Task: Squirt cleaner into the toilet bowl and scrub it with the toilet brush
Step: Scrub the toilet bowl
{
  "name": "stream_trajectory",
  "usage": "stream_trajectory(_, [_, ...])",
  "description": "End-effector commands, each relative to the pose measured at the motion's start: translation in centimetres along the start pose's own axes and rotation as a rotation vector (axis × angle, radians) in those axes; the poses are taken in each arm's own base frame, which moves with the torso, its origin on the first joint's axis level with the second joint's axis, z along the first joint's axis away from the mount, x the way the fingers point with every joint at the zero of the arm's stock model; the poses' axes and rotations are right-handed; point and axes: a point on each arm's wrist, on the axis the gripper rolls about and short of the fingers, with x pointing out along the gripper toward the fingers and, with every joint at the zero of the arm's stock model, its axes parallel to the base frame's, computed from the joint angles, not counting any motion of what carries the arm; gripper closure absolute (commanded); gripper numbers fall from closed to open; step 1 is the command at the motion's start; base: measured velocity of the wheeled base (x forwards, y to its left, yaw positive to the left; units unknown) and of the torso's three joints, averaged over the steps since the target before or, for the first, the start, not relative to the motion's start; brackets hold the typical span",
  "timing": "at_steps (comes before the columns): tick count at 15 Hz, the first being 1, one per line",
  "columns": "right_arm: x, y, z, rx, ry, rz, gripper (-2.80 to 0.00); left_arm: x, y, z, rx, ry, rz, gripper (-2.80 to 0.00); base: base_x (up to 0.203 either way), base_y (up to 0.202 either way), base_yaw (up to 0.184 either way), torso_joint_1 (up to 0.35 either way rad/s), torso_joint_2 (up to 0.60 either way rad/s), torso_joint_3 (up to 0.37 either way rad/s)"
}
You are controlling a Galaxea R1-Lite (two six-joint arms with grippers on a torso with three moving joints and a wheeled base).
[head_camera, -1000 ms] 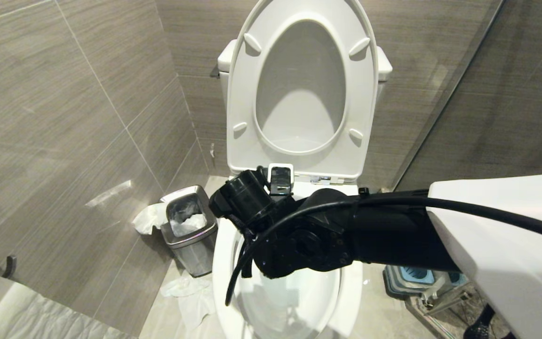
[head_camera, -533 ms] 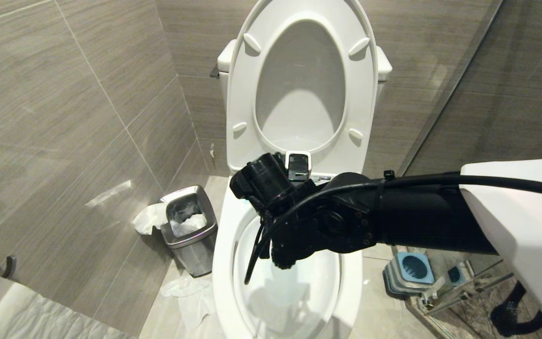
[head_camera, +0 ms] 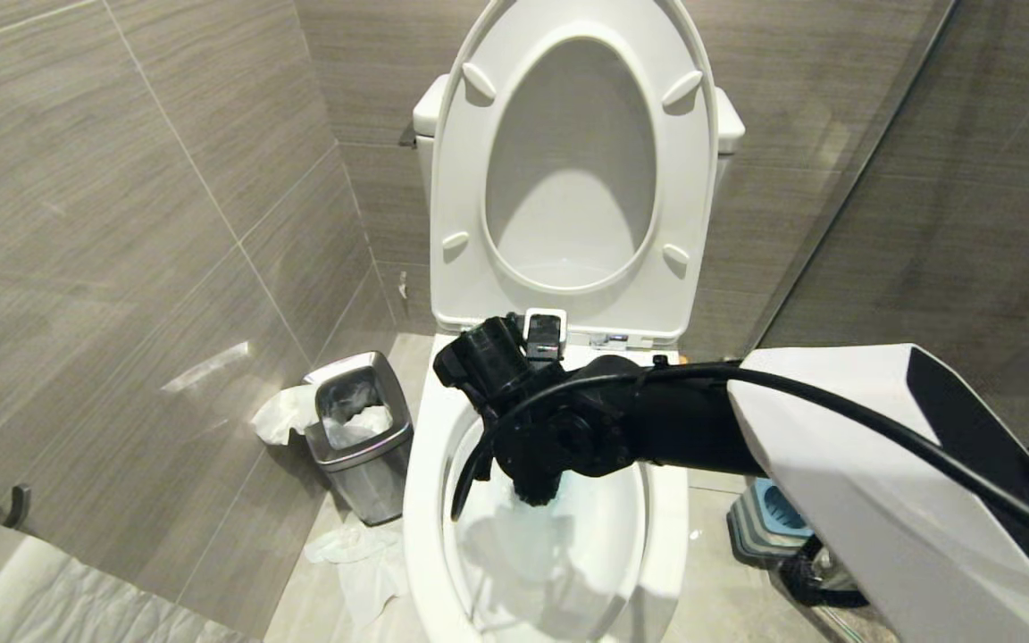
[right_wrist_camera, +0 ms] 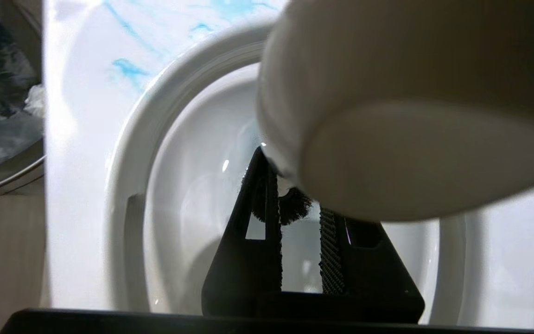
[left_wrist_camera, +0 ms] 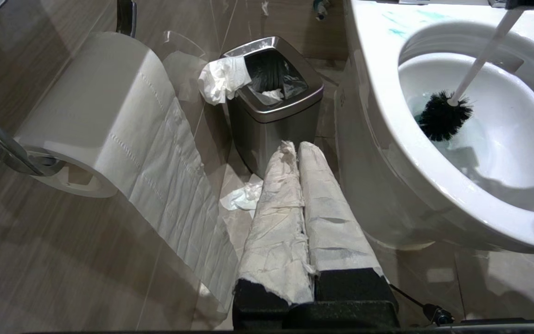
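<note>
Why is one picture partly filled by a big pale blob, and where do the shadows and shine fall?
Right wrist view: the blob is the brush handle, so close to the lens that it is out of focus. Head view: the arm throws a soft shadow into the toilet bowl, and the wall tiles carry a bright glare streak. Left wrist view: sharp; the brush head stands out dark on glossy white.

1. In the head view, the robot's right arm (head_camera: 657,429) covers the back part of the toilet bowl (head_camera: 421,482), and the brush's bristles can be seen just below the gripper.
2. The top of the brush handle (left_wrist_camera: 485,58) runs off the edge of the left wrist view.
3. A big blurry white shape, the handle's tip (right_wrist_camera: 410,106), hides the upper right part of the right wrist view.
4. Only a bit of the bristles (right_wrist_camera: 290,206) shows there.
</note>
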Motion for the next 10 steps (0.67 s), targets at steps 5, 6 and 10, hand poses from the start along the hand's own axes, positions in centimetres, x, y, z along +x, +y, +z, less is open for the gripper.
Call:
stream_trajectory(5, [-3.5,-1.0,3.7,0.05,-0.047,0.036,0.0,0.0,0.0,0.0,0.0,0.002,0.0,0.0,0.0,0.0,0.0,0.0,0.0,0.0])
stream_trajectory(6, [-5.2,-1.5,5.0,0.06,-0.058,0.054,0.0,0.0,0.0,0.0,0.0,0.003,0.0,0.0,0.0,0.0,0.0,0.0,0.0,0.0])
stream_trajectory(10, [-8.9,-2.9,7.5,0.072,-0.074,0.085,0.0,0.0,0.0,0.0,0.0,0.003,0.0,0.0,0.0,0.0,0.0,0.0,0.0,0.0])
